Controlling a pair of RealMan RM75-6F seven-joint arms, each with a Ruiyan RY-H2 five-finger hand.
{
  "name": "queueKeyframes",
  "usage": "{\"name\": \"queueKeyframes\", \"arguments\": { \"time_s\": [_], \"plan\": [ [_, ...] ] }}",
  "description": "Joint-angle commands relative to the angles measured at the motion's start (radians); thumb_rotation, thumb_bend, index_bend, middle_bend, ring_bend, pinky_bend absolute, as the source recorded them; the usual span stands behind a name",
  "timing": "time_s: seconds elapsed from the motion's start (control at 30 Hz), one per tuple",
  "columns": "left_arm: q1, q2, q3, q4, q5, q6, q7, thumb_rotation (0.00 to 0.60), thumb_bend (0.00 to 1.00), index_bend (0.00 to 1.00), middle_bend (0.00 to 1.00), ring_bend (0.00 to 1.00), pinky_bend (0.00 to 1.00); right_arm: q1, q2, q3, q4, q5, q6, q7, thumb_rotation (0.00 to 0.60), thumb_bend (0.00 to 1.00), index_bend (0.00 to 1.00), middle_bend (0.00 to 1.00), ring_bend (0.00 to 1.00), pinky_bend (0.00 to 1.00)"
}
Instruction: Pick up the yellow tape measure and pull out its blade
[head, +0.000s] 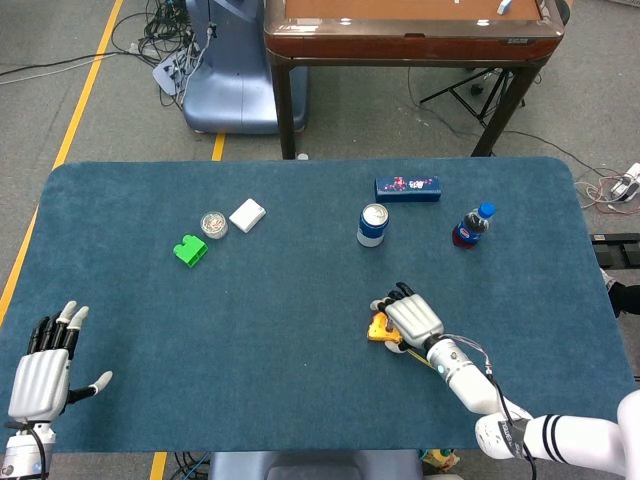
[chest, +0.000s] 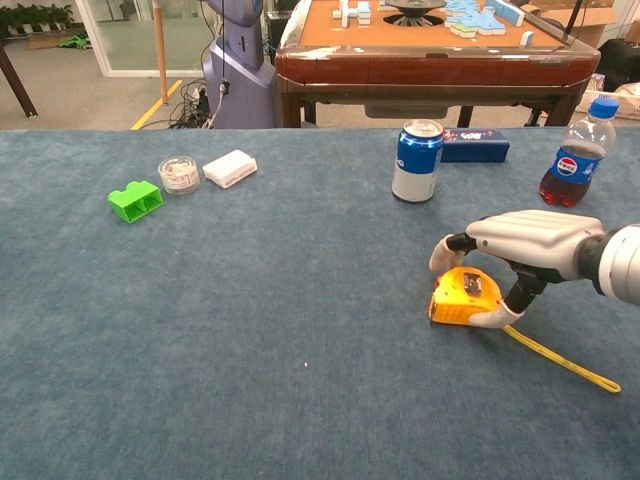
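Observation:
The yellow tape measure lies on the blue table at the near right. Its yellow wrist strap trails on the cloth toward the right edge. My right hand arches over the case, fingertips on its far left corner and thumb pressed against its near right side, so it grips the case while the case rests on the table. My left hand hovers at the near left corner with fingers spread and nothing in it; only the head view shows it.
A blue can, a cola bottle and a blue box stand behind the tape measure. Far left lie a green brick, a round tin and a white box.

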Motion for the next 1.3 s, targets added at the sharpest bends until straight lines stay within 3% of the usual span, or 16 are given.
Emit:
{"name": "queueKeyframes", "arguments": {
  "time_s": [0.03, 0.23, 0.47, 0.63, 0.97, 1.3],
  "plan": [
    [0.000, -0.001, 0.001, 0.003, 0.000, -0.002, -0.004, 0.600, 0.13, 0.00, 0.00, 0.00, 0.00, 0.001, 0.001, -0.001, -0.003, 0.009, 0.002, -0.008, 0.600, 0.39, 0.29, 0.34, 0.21, 0.04],
    [-0.009, 0.000, -0.002, 0.007, 0.000, -0.016, -0.013, 0.600, 0.13, 0.00, 0.00, 0.00, 0.00, 0.009, 0.004, 0.000, -0.015, 0.026, -0.004, -0.020, 0.600, 0.50, 0.40, 0.41, 0.27, 0.10],
    [-0.076, 0.044, -0.040, -0.007, -0.011, -0.107, -0.087, 0.600, 0.13, 0.00, 0.00, 0.00, 0.00, 0.037, 0.034, 0.053, -0.083, 0.032, 0.014, -0.014, 0.600, 0.66, 0.54, 0.54, 0.42, 0.22],
    [-0.146, 0.067, -0.088, -0.010, -0.039, -0.188, -0.135, 0.600, 0.13, 0.00, 0.00, 0.00, 0.00, 0.082, 0.046, 0.112, -0.141, 0.069, 0.022, -0.035, 0.600, 0.69, 0.57, 0.58, 0.47, 0.25],
    [-0.287, 0.064, -0.201, -0.038, -0.182, -0.347, -0.210, 0.600, 0.13, 0.00, 0.00, 0.00, 0.00, 0.256, 0.043, 0.216, -0.212, 0.288, -0.010, -0.142, 0.600, 0.70, 0.60, 0.63, 0.52, 0.29],
    [-0.369, -0.014, -0.256, -0.037, -0.297, -0.386, -0.226, 0.600, 0.13, 0.00, 0.00, 0.00, 0.00, 0.403, -0.032, 0.278, -0.201, 0.477, 0.082, -0.210, 0.600, 0.72, 0.61, 0.64, 0.54, 0.29]
  ]
}}
